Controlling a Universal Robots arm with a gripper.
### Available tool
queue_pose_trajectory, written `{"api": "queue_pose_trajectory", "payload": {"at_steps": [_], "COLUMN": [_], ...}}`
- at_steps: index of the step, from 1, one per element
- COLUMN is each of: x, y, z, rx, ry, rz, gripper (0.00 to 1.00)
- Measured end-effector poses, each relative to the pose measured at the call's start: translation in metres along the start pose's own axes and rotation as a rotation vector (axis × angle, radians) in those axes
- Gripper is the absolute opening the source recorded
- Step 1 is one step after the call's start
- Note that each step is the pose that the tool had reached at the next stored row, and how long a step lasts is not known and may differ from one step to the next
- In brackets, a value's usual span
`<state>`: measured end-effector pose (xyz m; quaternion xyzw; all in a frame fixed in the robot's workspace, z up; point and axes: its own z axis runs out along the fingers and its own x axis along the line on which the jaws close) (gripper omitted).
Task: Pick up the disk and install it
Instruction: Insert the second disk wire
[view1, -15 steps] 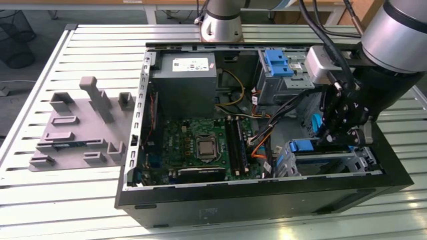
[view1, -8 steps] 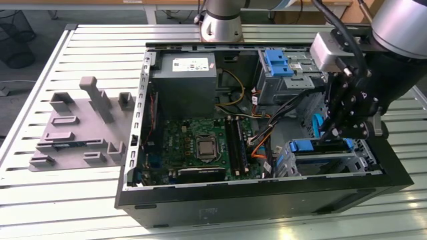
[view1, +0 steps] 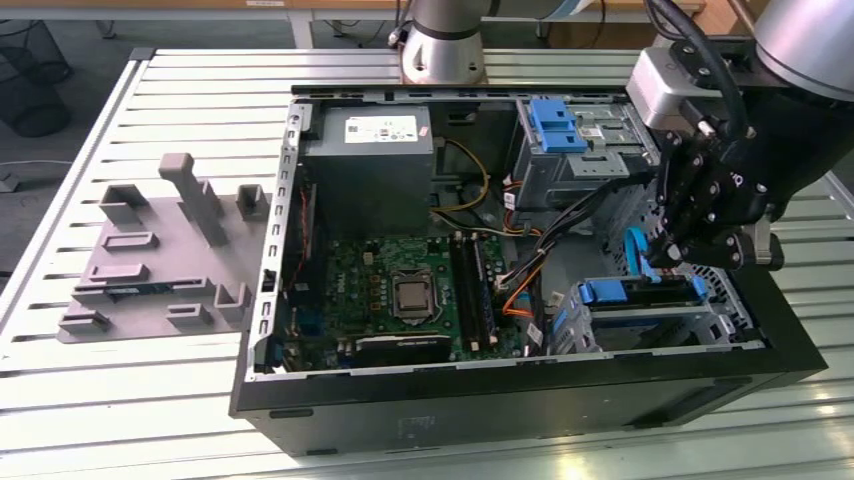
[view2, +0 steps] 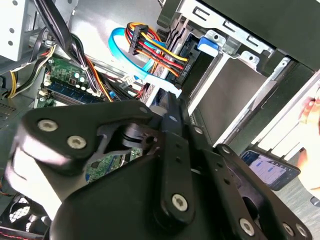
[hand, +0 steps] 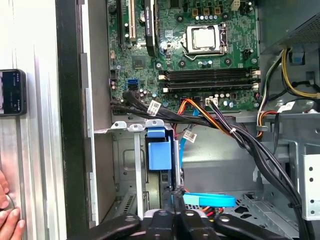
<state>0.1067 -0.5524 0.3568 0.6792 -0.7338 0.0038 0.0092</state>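
Over the case's drive corner: tool hangs at the exterior view's right, just above the lower drive cage
Tool state: in both wrist views the fingers look pressed together, tips meeting at a thin point; whether anything is pinched between them I cannot tell
Disk: the disk sits in the lower cage, blue bracket face showing in the first wrist view, directly ahead of the fingertips; its silver body is hidden, so this is probably the disk
Computer case: lies open on the slatted worktop; motherboard in the middle; grey power supply at the far end
Cables: a blue flat cable near the fingertips; black bundle crossing the case
Grey fixture: on the worktop, right beside the case
Person's hand: resting beside the case; a phone nearby
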Motion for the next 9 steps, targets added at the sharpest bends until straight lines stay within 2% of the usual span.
{"api": "queue_pose_trajectory", "payload": {"at_steps": [1, 2, 9], "x": [0.0000, 0.0000, 0.0000], "y": [0.0000, 0.0000, 0.0000], "z": [0.0000, 0.0000, -0.0001], "rx": [0.0000, 0.0000, -0.0001], "ry": [0.0000, -0.0003, -0.0010], "rz": [0.000, 0.000, 0.000], "gripper": [0.15, 0.11, 0.11]}}
